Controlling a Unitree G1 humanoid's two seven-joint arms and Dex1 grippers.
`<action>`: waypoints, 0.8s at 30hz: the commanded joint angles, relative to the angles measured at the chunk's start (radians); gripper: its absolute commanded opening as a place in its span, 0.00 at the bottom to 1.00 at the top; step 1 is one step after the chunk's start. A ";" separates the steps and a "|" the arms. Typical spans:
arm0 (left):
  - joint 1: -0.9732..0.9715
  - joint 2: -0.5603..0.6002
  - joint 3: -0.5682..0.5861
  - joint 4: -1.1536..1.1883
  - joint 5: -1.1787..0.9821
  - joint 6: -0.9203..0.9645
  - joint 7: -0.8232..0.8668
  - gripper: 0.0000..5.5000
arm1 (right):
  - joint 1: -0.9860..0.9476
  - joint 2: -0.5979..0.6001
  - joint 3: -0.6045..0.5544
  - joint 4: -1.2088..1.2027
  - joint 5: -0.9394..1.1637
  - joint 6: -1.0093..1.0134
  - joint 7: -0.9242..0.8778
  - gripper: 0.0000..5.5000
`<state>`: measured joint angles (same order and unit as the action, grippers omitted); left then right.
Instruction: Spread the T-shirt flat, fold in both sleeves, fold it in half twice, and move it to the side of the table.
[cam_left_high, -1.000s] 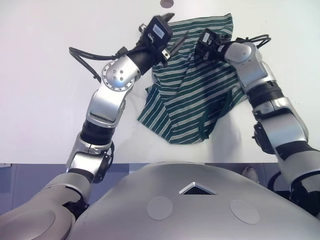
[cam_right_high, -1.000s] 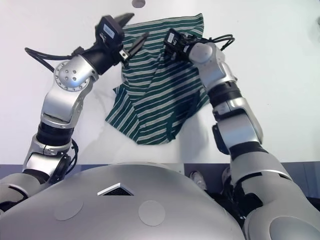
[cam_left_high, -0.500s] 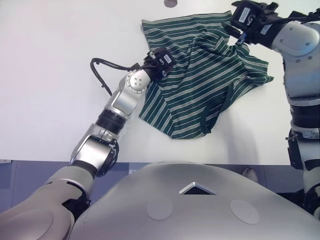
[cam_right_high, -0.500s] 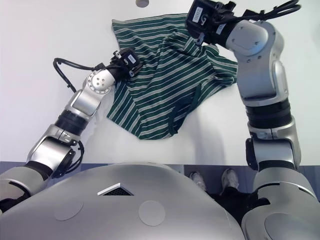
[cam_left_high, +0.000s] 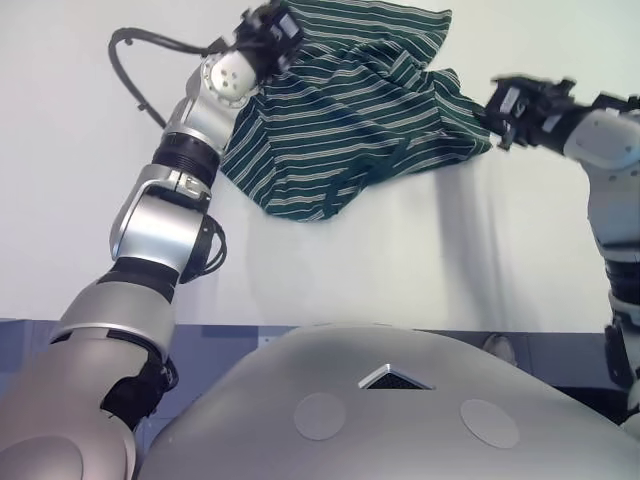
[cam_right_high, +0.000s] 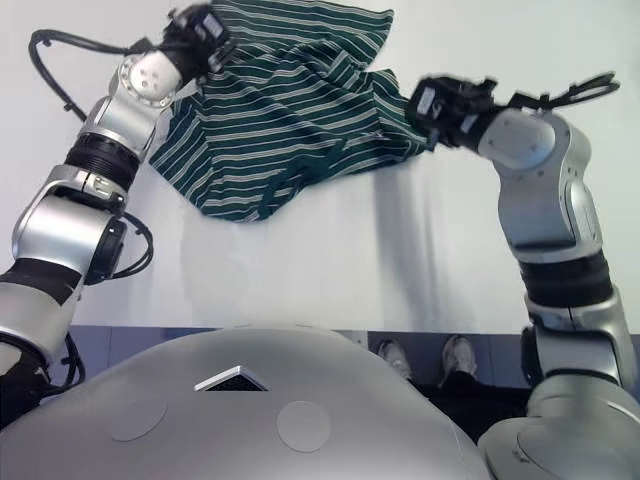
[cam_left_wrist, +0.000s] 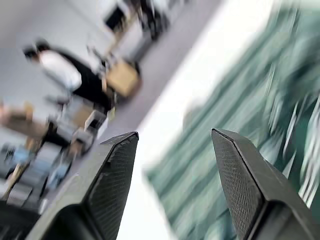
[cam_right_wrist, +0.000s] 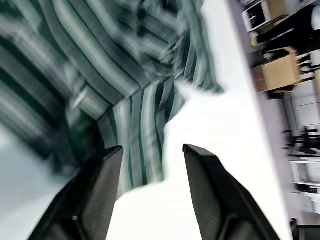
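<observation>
T-shirt lies crumpled on the far part of the table, between the arms. Left gripper and right gripper stand released, holding nothing. Fabric judged light and limp; best pinched at the hem corners.

You have a T-shirt of soft, matt, creased striped cloth on a smooth white table with a dull finish. The left gripper has black plastic fingers with a fine rough grid; on the right gripper they look smoother.
</observation>
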<state>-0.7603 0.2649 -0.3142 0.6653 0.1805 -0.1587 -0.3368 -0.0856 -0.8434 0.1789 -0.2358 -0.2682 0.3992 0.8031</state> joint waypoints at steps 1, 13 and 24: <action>0.130 -0.009 0.055 -0.475 -0.144 0.151 -0.099 0.48 | 0.118 -0.047 0.029 0.121 0.024 -0.130 0.045 0.41; 0.765 0.371 0.004 -0.952 -0.176 0.405 -0.387 0.48 | 0.316 -0.320 -0.155 0.027 0.499 -0.343 0.441 0.41; 0.770 0.351 -0.073 -0.830 -0.029 0.261 -0.359 0.48 | 0.160 0.004 0.114 0.070 0.242 -0.259 0.125 0.41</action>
<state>-0.0112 0.5906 -0.3690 -0.1620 0.1322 0.1185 -0.6661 0.0519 -0.8460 0.2681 -0.1992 0.0228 0.1214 0.9321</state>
